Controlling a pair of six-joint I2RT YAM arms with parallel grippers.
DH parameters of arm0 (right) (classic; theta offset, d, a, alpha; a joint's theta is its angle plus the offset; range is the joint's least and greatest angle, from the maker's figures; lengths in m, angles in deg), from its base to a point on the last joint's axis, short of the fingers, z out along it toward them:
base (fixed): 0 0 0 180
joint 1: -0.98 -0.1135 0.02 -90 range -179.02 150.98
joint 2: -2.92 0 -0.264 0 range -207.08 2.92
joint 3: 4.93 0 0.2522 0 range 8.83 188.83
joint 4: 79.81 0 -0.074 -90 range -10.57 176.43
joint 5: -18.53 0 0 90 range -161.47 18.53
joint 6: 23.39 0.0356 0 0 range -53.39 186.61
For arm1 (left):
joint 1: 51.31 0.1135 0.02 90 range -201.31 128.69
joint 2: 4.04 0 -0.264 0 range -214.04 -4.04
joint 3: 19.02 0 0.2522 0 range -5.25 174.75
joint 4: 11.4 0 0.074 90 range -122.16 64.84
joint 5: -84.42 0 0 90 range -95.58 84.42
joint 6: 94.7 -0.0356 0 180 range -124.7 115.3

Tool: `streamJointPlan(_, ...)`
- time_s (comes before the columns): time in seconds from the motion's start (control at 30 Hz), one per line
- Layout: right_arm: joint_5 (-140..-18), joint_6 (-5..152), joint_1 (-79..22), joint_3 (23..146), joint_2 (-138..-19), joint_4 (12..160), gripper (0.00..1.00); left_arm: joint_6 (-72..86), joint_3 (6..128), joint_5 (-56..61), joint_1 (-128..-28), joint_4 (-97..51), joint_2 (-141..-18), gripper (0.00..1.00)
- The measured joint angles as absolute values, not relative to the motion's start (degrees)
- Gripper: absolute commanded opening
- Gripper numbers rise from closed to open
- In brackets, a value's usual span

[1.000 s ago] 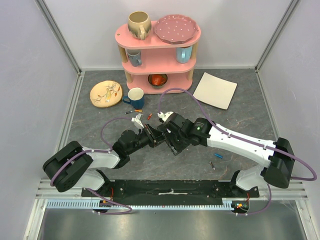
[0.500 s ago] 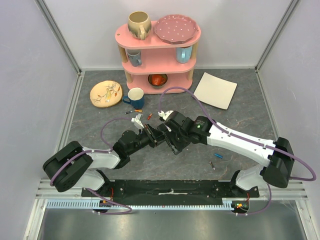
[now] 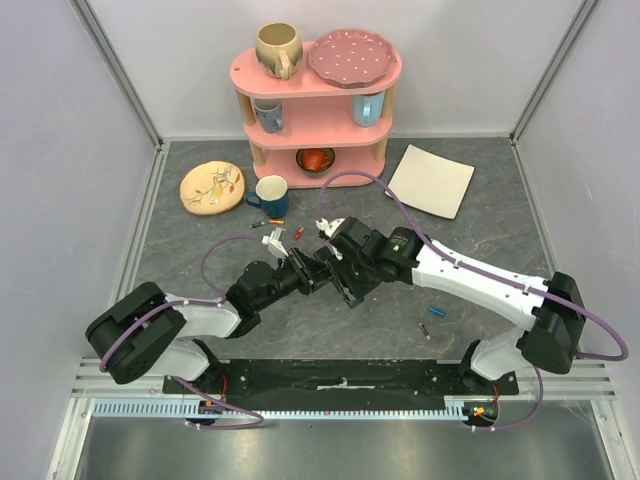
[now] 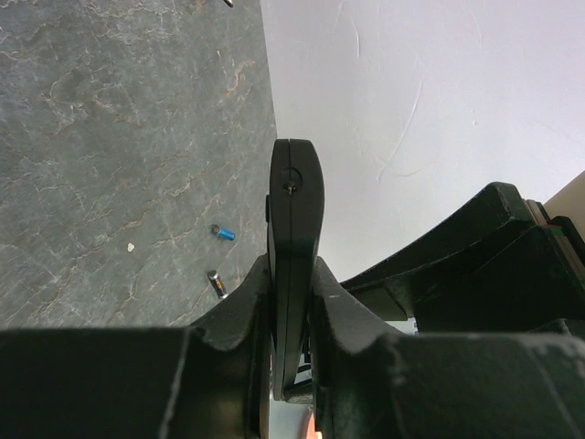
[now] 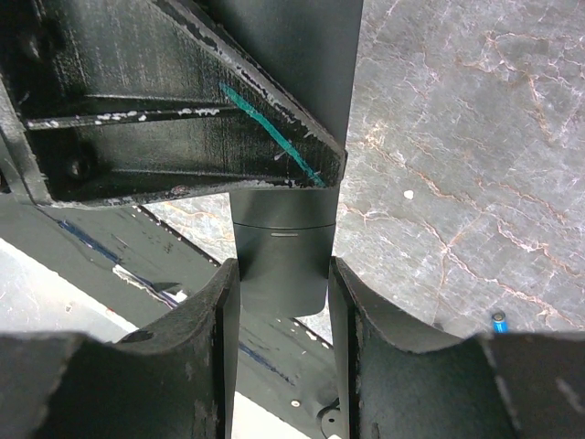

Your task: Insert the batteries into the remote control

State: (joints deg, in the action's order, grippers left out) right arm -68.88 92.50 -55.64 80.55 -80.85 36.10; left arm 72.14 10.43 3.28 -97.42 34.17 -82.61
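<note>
Centrally, slim black rectangular remote control (image 4: pixel 294 197): clenched edge-on by left gripper (image 4: pixel 292 274); end grasped by right gripper (image 5: pixel 281 273), probably for cover removal; blue cylindrical battery (image 4: pixel 223 233), lower right, unloaded.

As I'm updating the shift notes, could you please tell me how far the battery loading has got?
Done: the remote control is off the table, clamped on edge in the left hand. In hand: the right hand grips its end, perhaps working it open; I cannot tell if it is open. Left: the blue battery, the dark battery and the orange-red battery lie loose on the table; none visibly loaded.
</note>
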Motion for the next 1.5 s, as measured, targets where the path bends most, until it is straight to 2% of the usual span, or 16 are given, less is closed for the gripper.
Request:
streamJointPlan(0.07,-69.1,92.45,-55.53,80.55,-80.89,36.1,0.16,72.12,10.43,3.24,-97.42,34.1,-82.63,0.02)
streamJointPlan(0.2,-69.54,92.26,-55.31,80.53,-80.54,36.14,0.34,72.03,10.43,2.83,-97.46,34.1,-82.59,0.02)
streamJointPlan(0.4,-71.31,91.36,-54.81,80.05,-77.96,36.28,0.46,70.57,10.84,2.48,-97.97,32.68,-80.31,0.02)
streamJointPlan(1.03,-77.01,85.85,-53.52,79.77,-71.36,37.85,0.61,67.16,14.32,4.05,-97.49,25.65,-77.87,0.02)
streamJointPlan(1.33,-65.25,86.55,-53.65,74.06,-62.88,42.11,0.59,64.73,17.9,3.81,-97.11,16.12,-77.3,0.02)
streamJointPlan(1.5,-62.52,87.67,-53.65,69.08,-61.94,46.66,0.59,63.14,18.01,3.61,-96.63,12.29,-74.59,0.02)
